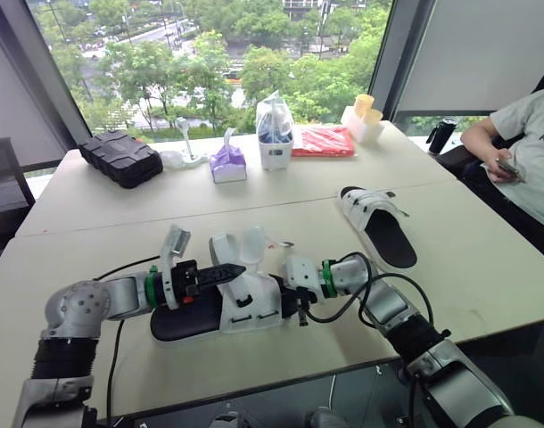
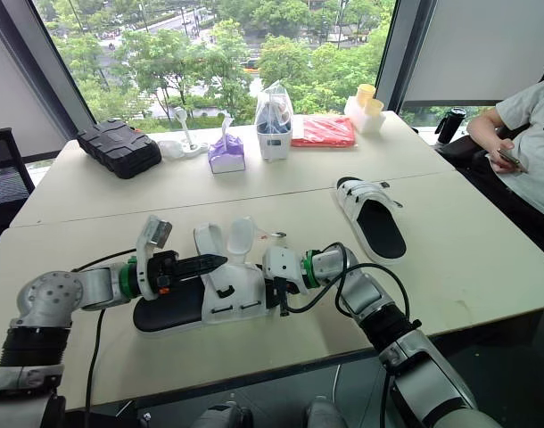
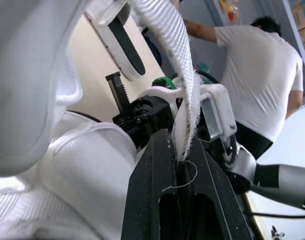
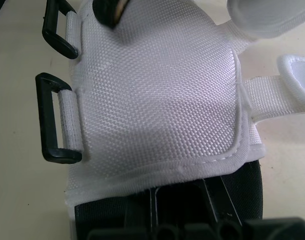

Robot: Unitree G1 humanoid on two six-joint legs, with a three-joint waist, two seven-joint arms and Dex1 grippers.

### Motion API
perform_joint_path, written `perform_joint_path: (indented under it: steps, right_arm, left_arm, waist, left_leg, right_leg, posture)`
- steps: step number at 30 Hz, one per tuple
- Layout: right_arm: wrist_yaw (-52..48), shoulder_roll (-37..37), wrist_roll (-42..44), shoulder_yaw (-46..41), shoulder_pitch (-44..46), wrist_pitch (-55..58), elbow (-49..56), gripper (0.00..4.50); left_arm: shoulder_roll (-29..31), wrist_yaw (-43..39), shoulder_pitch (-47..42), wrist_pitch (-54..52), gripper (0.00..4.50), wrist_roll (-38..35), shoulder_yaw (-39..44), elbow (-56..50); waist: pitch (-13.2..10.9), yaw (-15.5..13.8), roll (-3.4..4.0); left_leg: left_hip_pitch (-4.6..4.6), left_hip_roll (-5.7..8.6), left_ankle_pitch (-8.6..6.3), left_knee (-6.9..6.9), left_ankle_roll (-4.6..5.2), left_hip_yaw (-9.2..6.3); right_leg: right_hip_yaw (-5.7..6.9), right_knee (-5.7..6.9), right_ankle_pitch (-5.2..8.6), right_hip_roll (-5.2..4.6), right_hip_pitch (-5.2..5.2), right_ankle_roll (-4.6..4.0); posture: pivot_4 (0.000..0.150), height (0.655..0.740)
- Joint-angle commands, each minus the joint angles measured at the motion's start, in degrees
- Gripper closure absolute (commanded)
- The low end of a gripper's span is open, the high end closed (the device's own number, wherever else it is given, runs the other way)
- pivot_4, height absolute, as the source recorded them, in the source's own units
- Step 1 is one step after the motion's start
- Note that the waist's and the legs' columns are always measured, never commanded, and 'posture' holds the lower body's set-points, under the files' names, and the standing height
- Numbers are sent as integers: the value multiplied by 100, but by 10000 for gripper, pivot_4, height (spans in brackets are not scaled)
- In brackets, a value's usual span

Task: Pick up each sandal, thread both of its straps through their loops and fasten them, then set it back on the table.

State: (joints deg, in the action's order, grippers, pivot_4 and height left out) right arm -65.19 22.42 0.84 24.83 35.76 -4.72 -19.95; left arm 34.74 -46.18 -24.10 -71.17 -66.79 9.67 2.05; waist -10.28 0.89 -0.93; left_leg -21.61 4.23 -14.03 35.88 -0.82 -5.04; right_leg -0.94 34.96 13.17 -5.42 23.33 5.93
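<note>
The near sandal (image 1: 245,308), white upper on a black sole, lies at the table's front edge between my two arms. My left gripper (image 1: 238,268) reaches over it from the left and is shut on one of its white straps (image 3: 185,95), which rises upright from between the fingers. Another loose strap (image 1: 252,245) curls up beside it. My right gripper (image 1: 296,306) is shut on the sandal's right end, at the sole under the white flap (image 4: 157,100). Two black loops (image 4: 55,125) stick out from that flap with nothing through them. The second sandal (image 1: 379,227) lies farther right, its straps closed.
Along the back of the table stand a black case (image 1: 120,158), a purple tissue pack (image 1: 227,163), a clear bag (image 1: 275,134), a red packet (image 1: 323,141) and cups (image 1: 364,120). A seated person (image 1: 526,147) is at the far right. A black cable (image 1: 120,267) trails by my left arm.
</note>
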Motion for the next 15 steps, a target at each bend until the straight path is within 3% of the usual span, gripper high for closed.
perform_joint_path:
  steps: [1, 15]
  right_arm:
    - [104, 144, -370, 112, -191, 240, -264, 45000]
    - [99, 195, -352, 88, -233, 312, -167, 45000]
  left_arm:
    - [101, -347, -21, -19, 44024, 121, -121, -98]
    - [193, -1512, 91, 586, 44024, 1155, -759, 245]
  waist:
    - [0, -2, 0]
    - [0, -1, 0]
  left_leg:
    - [0, 0, 0, 0, 0, 0]
    - [-2, 0, -1, -4, -1, -1]
  right_leg:
    - [0, 0, 0, 0, 0, 0]
    - [-2, -1, 1, -5, 4, -1]
  posture:
    - [1500, 7400]
    - [1500, 7400]
